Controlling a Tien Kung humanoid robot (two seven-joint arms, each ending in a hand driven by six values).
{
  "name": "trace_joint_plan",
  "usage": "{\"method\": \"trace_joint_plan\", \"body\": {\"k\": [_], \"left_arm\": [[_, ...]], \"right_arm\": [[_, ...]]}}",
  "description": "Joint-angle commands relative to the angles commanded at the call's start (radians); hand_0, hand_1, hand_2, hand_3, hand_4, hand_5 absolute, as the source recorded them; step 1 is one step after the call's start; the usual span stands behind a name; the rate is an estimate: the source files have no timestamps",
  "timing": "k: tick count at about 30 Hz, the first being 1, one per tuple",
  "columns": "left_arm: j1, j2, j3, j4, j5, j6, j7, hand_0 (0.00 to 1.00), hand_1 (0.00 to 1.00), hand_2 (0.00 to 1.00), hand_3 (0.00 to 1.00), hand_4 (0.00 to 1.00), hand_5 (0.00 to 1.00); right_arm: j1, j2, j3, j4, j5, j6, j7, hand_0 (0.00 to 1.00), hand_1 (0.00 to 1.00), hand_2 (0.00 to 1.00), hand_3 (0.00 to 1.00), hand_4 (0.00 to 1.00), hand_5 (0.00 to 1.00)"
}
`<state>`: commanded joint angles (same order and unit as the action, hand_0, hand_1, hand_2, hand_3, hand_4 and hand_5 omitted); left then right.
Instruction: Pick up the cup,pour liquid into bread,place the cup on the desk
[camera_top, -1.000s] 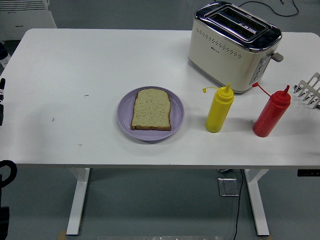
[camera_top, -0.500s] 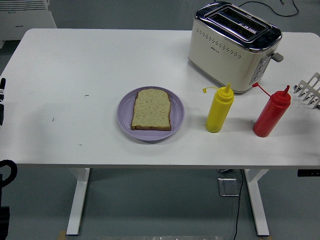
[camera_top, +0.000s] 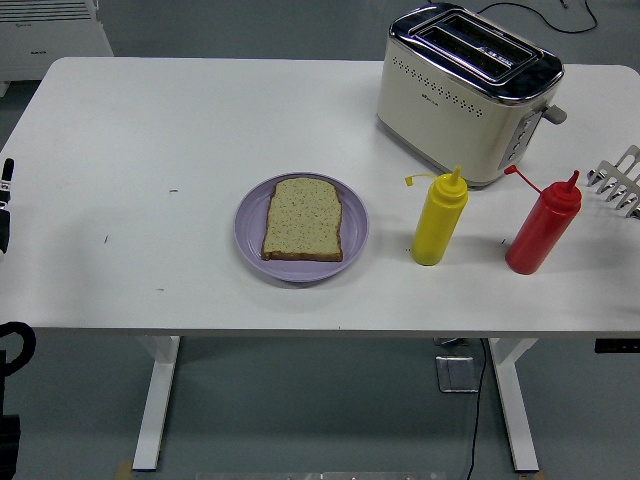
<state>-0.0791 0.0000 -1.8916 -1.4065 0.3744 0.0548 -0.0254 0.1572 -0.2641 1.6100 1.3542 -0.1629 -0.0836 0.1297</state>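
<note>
No cup shows; two squeeze bottles stand on the white table (camera_top: 150, 120). The yellow bottle (camera_top: 438, 220) is just right of a purple plate (camera_top: 250, 235) that holds a slice of bread (camera_top: 303, 218). The red bottle (camera_top: 543, 227) stands further right. At the right edge a pale metal rack stands on the table, a short way right of the red bottle. Only a black sliver of my left arm (camera_top: 5, 205) shows at the left edge, far from the plate.
A cream and chrome toaster (camera_top: 465, 92) stands at the back right, behind the bottles, with its cable trailing off the far edge. The table's left half is bare white surface.
A dark part at the left edge near the table's far corner has slipped out of view. The bottles, plate, bread and rack have not moved.
</note>
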Motion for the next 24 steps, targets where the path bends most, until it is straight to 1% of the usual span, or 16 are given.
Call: {"method": "trace_joint_plan", "body": {"k": [24], "left_arm": [[0.004, 0.000, -0.001, -0.002, -0.001, 0.000, 0.000, 0.796, 0.766, 0.765, 0.698, 0.568, 0.998]], "right_arm": [[-0.005, 0.006, -0.009, -0.005, 0.018, -0.006, 0.002, 0.786, 0.726, 0.775, 0.812, 0.728, 0.613]]}}
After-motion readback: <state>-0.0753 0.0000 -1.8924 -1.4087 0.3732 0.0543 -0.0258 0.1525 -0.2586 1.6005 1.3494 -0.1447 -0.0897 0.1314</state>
